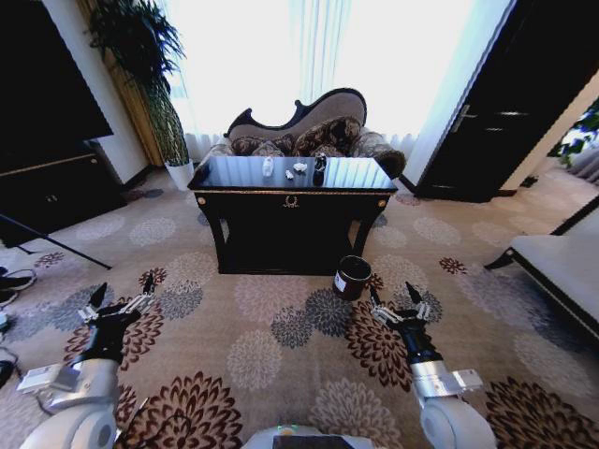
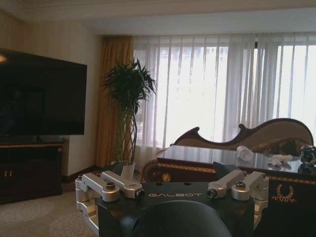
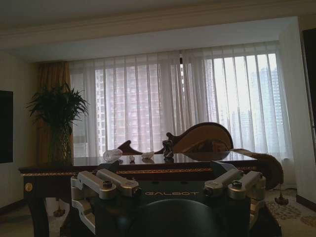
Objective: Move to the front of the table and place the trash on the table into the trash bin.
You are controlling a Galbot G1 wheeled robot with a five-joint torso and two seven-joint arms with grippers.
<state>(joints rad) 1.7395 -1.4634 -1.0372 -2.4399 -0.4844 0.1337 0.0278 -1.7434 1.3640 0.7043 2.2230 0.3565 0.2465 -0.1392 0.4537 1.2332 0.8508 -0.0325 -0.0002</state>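
The glossy black table [image 1: 290,198] with gold trim stands ahead across the carpet, some way off. On its top lie a clear plastic bottle, a white wad [image 1: 268,166], a small white scrap [image 1: 299,168] and a dark object [image 1: 320,166]. The dark round trash bin [image 1: 352,277] sits on the floor by the table's front right leg. My left gripper [image 1: 123,288] and right gripper [image 1: 393,296] hover open and empty over the carpet, well short of the table. The left wrist view shows the table [image 2: 207,162], the wad [image 2: 244,153] and the dark object; the right wrist view shows the table [image 3: 148,170] and the dark object.
A curved sofa [image 1: 309,131] stands behind the table. A tall plant in a white pot [image 1: 178,173] is at the table's left, with a dark TV cabinet [image 1: 47,192] beyond it. A bench [image 1: 562,267] is on the right. A tripod leg [image 1: 56,245] crosses the floor at left.
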